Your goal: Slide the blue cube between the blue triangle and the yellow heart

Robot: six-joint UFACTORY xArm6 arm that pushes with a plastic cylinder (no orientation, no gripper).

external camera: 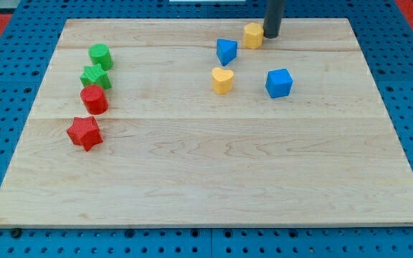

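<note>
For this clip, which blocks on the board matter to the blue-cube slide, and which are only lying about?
In the job:
- blue cube
- blue triangle
- yellow heart
- my tip, at the view's top, just right of the yellow block

Lying about:
- yellow block, shape unclear
- green cylinder
- green star
- red cylinder
- red star

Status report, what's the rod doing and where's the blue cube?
My tip at view's top, beside yellow block. Blue cube right of yellow heart, untouched. Blue triangle above heart; narrow gap.
</note>
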